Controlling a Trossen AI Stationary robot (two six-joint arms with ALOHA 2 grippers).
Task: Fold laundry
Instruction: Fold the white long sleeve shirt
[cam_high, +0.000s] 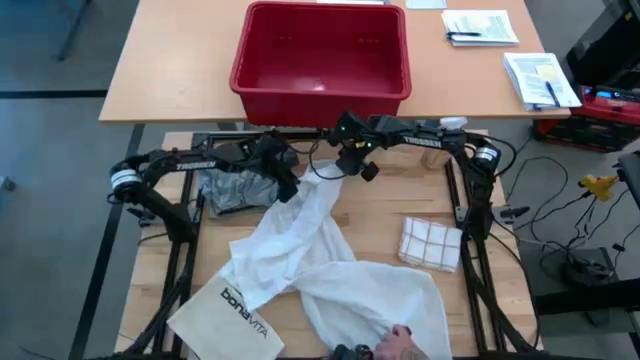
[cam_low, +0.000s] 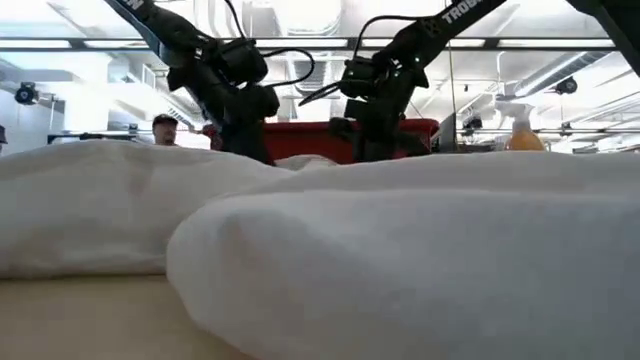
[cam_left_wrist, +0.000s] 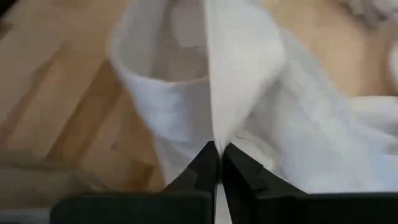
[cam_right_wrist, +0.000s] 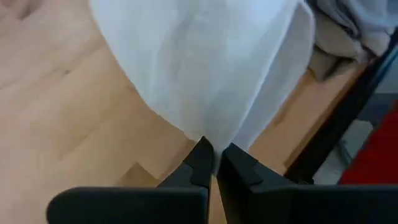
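**Item: white shirt lifted at two points, centre of table**

Large white button-front cotton shirt (cam_high: 330, 265): sprawled from the upper centre of the high view down to its lower right, one end drawn up into a narrow band toward the two grippers. In the low view it fills the foreground as soft white folds (cam_low: 400, 260).

Left gripper (cam_left_wrist: 219, 163): dark fingers pinched together on a raised edge of the white shirt, near the collar band; seen in the high view just left of centre (cam_high: 288, 188).

Right gripper (cam_right_wrist: 214, 158): fingers closed on a hanging fold of the same shirt; in the high view at upper centre (cam_high: 352, 165), just beside the left one.

Crumpled grey T-shirt (cam_high: 232, 188): left of centre in the high view, lying beneath the left arm.

Folded white cloth with a tan check pattern (cam_high: 432, 243): right of centre, apart from the shirt.

Stiff white bag printed "bonavita" (cam_high: 232, 312): lower left, partly tucked under the shirt.

Light wooden tabletop (cam_high: 380, 215): bare between the shirt and the checked cloth.

Deep red plastic bin (cam_high: 322, 62): top centre, on the tan desk behind.
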